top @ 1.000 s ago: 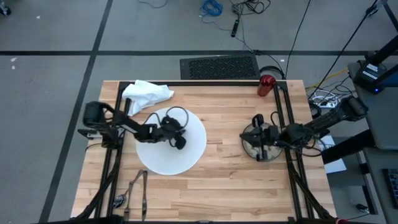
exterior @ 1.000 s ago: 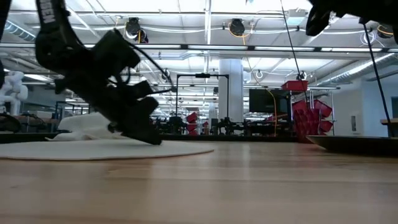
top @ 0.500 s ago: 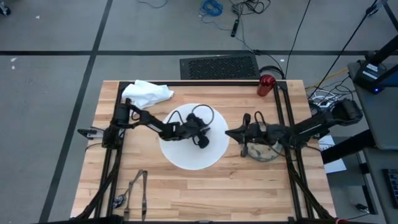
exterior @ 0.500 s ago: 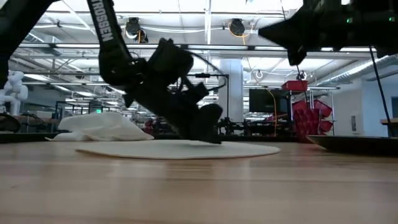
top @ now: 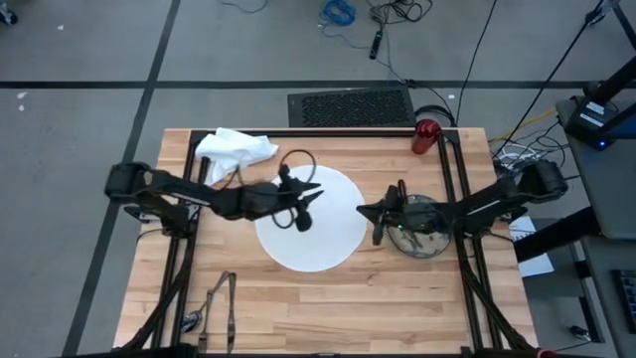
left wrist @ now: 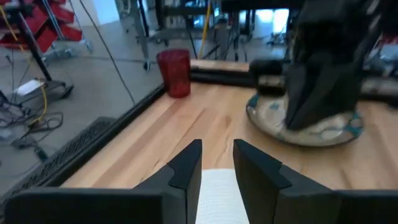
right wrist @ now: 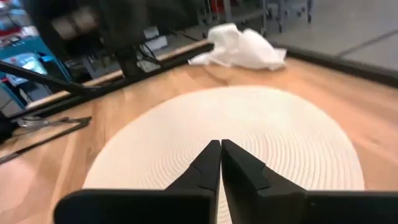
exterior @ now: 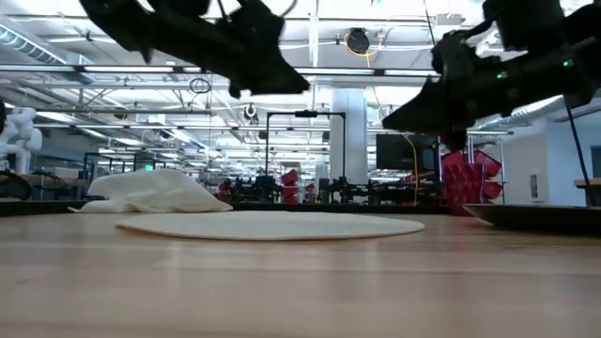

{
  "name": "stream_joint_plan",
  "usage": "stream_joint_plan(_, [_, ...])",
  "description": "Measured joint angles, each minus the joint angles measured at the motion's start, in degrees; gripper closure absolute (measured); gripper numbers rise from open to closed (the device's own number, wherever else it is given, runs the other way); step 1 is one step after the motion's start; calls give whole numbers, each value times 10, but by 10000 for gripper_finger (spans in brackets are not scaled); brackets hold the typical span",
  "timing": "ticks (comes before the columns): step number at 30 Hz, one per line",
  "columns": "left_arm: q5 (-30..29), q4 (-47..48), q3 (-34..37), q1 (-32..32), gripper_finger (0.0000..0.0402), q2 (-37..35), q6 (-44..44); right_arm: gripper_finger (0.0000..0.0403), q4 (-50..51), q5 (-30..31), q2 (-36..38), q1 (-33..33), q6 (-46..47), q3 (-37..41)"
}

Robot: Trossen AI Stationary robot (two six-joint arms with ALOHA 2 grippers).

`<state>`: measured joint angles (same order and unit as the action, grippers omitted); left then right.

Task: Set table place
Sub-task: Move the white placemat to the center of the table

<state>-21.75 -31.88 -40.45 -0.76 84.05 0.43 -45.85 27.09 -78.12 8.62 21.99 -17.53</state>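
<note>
Placemat lying mid-worktop; left gripper hovering above it, fingers narrowly parted, empty. Right gripper at placemat's edge, fingers closed, empty. Plate beside placemat.

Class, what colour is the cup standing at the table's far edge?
Red; the cup shows best in the left wrist view.

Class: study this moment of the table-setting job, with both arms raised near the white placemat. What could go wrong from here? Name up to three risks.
1. The left gripper and right gripper hang close together over the placemat; their arms might collide.
2. The right arm lies across the plate and could knock it.
3. The red cup stands at the table edge; a careless reach might tip it off.
</note>
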Motion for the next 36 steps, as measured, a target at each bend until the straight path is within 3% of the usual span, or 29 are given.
stream_joint_plan(4, [0, -11, 31, -11, 323, -42, 0, 403, 17, 2, -70, -1, -7, -58])
stream_joint_plan(11, [8, -37, 49, -39, 323, -54, 0, 403, 156, -1, -195, -30, -27, -199])
stream_joint_plan(17, [1, -25, 49, -60, 323, -54, 3, 403, 179, -4, -267, -53, -14, -248])
stream_joint_plan(27, [-29, -15, 48, -106, 323, -62, 14, 403, 201, -2, -316, -60, 19, -252])
stream_joint_plan(36, [-57, 9, 48, -157, 323, -63, 14, 403, 330, 9, -279, -37, 76, -254])
